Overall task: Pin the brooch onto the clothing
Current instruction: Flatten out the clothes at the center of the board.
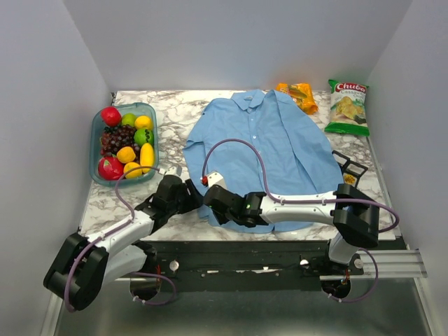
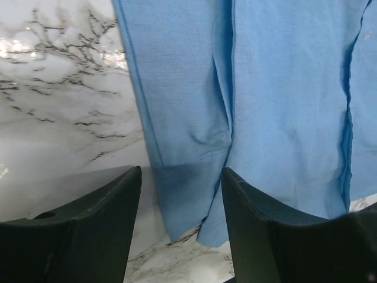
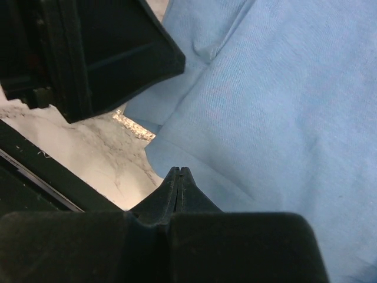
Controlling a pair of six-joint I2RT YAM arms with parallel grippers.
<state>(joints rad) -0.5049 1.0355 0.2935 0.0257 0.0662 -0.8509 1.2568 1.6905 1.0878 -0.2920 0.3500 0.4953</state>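
— Where's the shirt (image 1: 266,140)?
— Spread flat on the table (image 1: 178,112). The left pincer (image 2: 181,177) gapes wide over a sleeve cuff, holding nothing.
— And the right pincer (image 3: 179,172)?
— Pressed together. A red speck on its camera mount sits at the shirt's edge.

The desk (image 1: 175,112) carried one blue shirt (image 1: 269,140), one fruit dish (image 1: 92,148) at nine o'clock holding two red fruits (image 1: 110,115) and two green fruits (image 1: 128,119), one chip bag (image 1: 348,105) and one orange packet (image 1: 298,95) at one o'clock, and two small black trays (image 1: 348,165) at three o'clock.
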